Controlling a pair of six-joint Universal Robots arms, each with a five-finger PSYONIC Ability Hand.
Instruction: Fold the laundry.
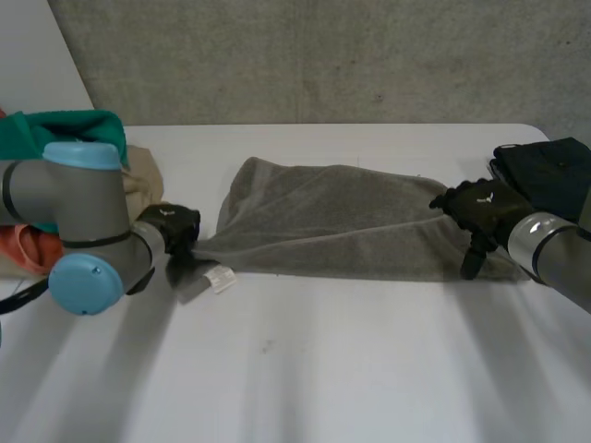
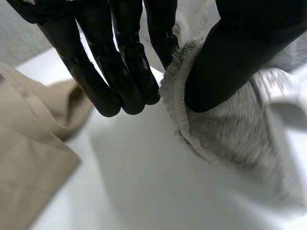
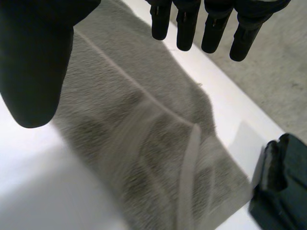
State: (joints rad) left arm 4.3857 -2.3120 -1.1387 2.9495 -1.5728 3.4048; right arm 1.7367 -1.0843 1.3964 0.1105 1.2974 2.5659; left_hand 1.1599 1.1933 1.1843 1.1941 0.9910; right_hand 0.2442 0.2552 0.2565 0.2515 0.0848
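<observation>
**Figure.** A white surface (image 1: 323, 369) is carrying a grey towel (image 1: 342, 221). The towel is lying loosely spread across the middle, running left to right, with its upper layer sitting unevenly. At the far left, a green cloth (image 1: 55, 134), a beige cloth (image 1: 143, 180) and an orange cloth (image 1: 23, 249) are sitting near the towel's left end. At the far right, a dark garment (image 1: 549, 171) is lying just beside its right end.

The left hand (image 1: 175, 229) is grasping the towel's near-left corner, pinching the hem between thumb (image 2: 230, 62) and fingers (image 2: 120, 76). The right hand (image 1: 480, 210) is poised, released, over the right end, with fingers straight and thumb held apart. A small white tag (image 1: 220, 278) is showing at the near-left corner.

The towel is appearing soft, light and limp. It is likely to sag and drag rather than keep its shape, so it is best held at the corners, along the hem, with both ends lifted together. The cloths and the garment are crowding either end and could be snagged.
</observation>
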